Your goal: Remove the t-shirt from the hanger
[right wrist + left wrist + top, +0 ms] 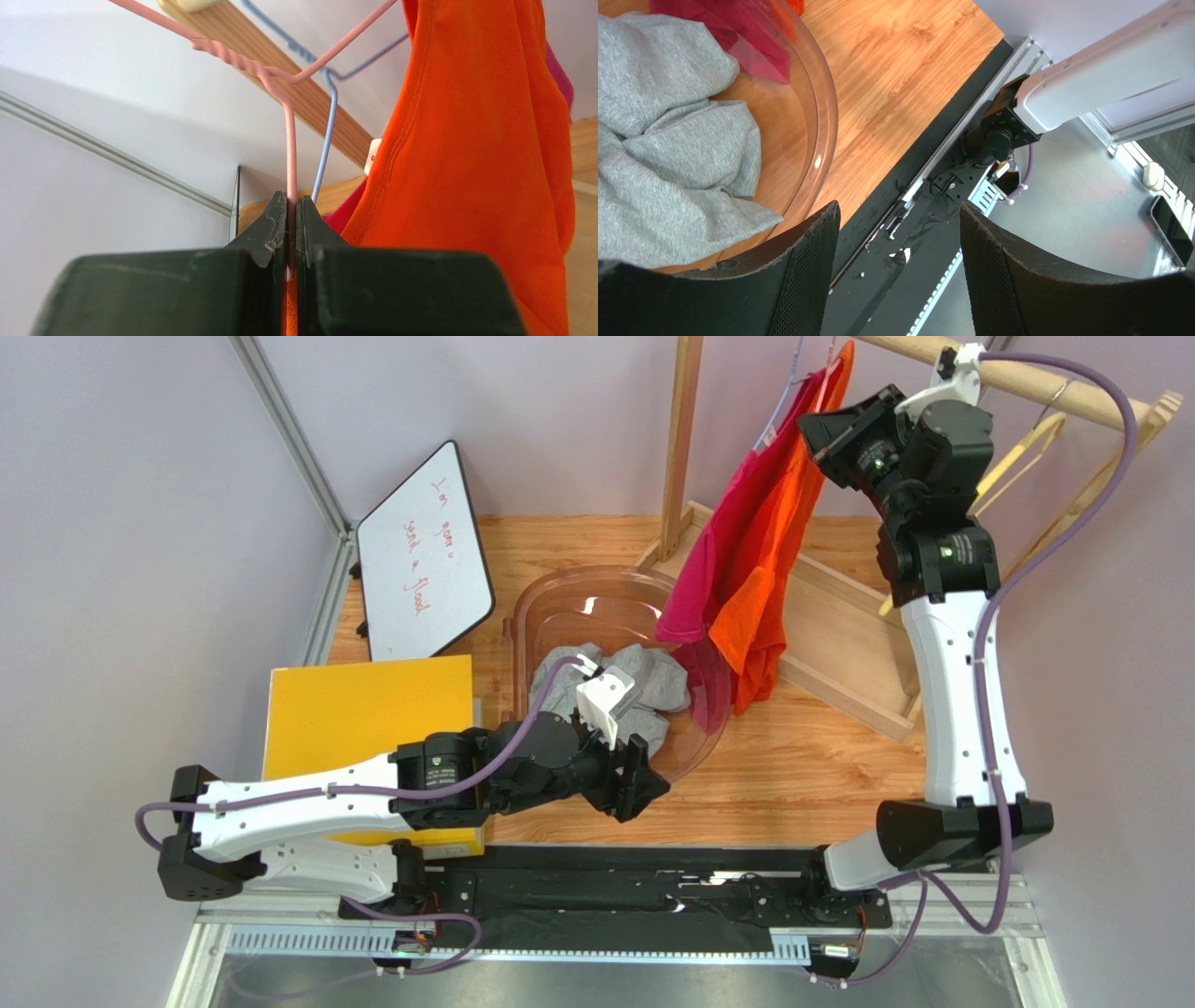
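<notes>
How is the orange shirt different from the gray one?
The orange shirt hangs up high, stretched long; the gray shirt lies crumpled in the clear bowl. The right gripper is shut on the pink hanger beside the orange shirt; the left gripper is open near the gray shirt, holding nothing. Both are soft cloth.

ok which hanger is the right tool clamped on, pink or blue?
The pink hanger: its wire runs between the shut right tool. The blue hanger passes beside it, free.
</notes>
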